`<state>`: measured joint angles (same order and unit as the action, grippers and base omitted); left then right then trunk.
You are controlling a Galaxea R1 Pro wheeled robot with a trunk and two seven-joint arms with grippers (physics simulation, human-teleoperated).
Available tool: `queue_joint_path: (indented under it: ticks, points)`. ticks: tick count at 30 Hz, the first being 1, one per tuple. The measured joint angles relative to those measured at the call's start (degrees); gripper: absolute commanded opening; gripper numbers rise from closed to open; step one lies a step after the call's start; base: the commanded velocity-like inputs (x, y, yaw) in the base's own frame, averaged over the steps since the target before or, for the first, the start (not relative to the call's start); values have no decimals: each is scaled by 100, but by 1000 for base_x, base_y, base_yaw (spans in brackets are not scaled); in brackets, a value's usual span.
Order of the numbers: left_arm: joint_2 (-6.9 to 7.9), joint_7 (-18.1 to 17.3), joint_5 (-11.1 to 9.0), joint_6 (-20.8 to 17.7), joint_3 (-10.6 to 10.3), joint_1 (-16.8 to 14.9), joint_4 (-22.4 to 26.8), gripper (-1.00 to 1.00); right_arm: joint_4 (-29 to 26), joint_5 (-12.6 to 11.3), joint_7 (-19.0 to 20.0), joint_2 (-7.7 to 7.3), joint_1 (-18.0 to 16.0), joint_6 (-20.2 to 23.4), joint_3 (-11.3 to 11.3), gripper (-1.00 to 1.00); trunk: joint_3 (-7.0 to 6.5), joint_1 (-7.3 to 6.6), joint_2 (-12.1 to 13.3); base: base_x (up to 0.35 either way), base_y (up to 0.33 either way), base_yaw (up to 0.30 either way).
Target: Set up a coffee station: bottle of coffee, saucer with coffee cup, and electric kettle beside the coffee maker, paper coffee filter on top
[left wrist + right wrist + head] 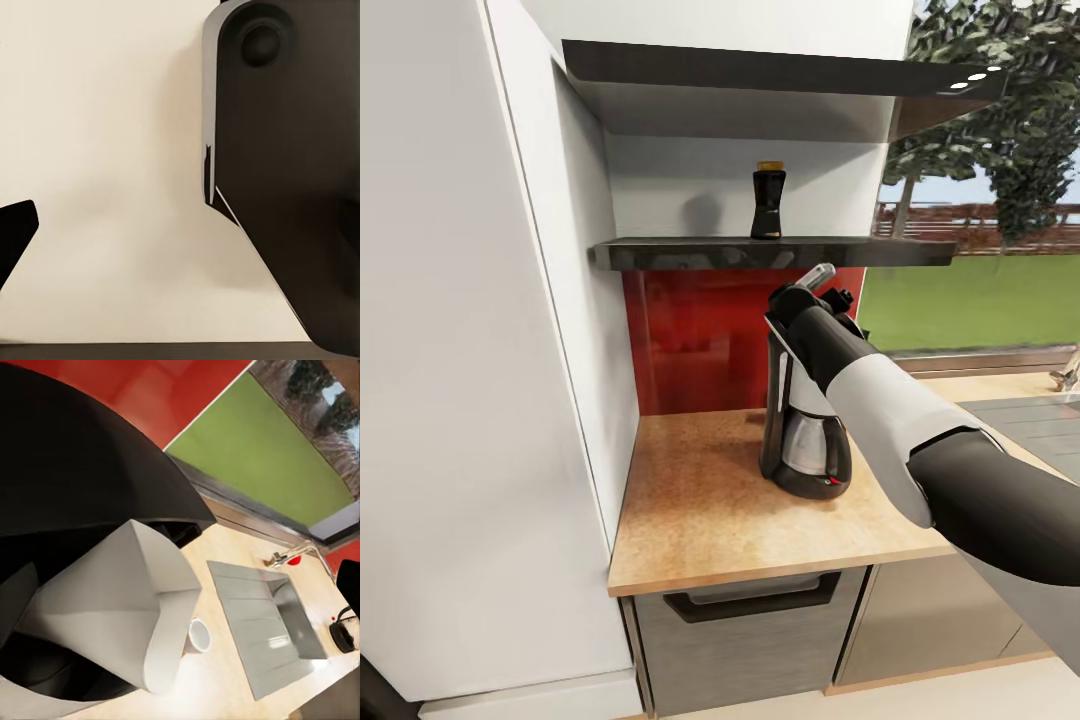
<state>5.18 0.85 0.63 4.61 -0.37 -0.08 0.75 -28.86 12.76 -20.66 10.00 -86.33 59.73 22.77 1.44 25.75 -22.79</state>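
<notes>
The coffee maker (805, 440) stands on the tan countertop (700, 510) against the red backsplash. My right gripper (822, 290) hovers just over its top, fingers spread apart. The white paper coffee filter (127, 600) lies tilted on the machine's black top (67, 465), between the spread fingers of that gripper (184, 585). The bottle of coffee (767, 202) stands on the dark shelf (690, 252) above. A small white coffee cup (199, 634) sits on the counter beyond, and the electric kettle (346, 630) is far off past the sink. My left gripper (180, 232) faces the cream floor, one fingertip (15, 232) at the edge.
A tall white cabinet (470, 350) walls the counter's left side. A steel sink with drainboard (262, 619) and a faucet (296, 556) lie to the right, under a window. A drawer front (750, 620) sits below the counter edge.
</notes>
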Motion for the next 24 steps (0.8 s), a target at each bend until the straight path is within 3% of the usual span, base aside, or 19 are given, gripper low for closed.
queue_joint_path:
  ticks: [4,7,9,19,24]
  points:
    - [0,-2,0,0,3,1,0,100,-19,-174,129,0,0,-2,-5,100,0,0,0,0,0,0]
    - [3,-1,0,0,5,1,0,100,-34,-310,532,0,0,-2,-15,100,0,0,0,0,0,0]
    - [7,2,0,0,6,1,0,100,-92,-332,882,-80,-1,-1,-28,100,0,0,0,0,0,0]
    - [-1,2,0,0,13,0,0,100,-462,-357,993,-202,0,-1,-48,100,0,0,0,0,0,0]
    - [2,2,0,0,14,1,0,100,-533,-356,996,-207,-1,-1,-391,100,0,0,0,0,0,0]
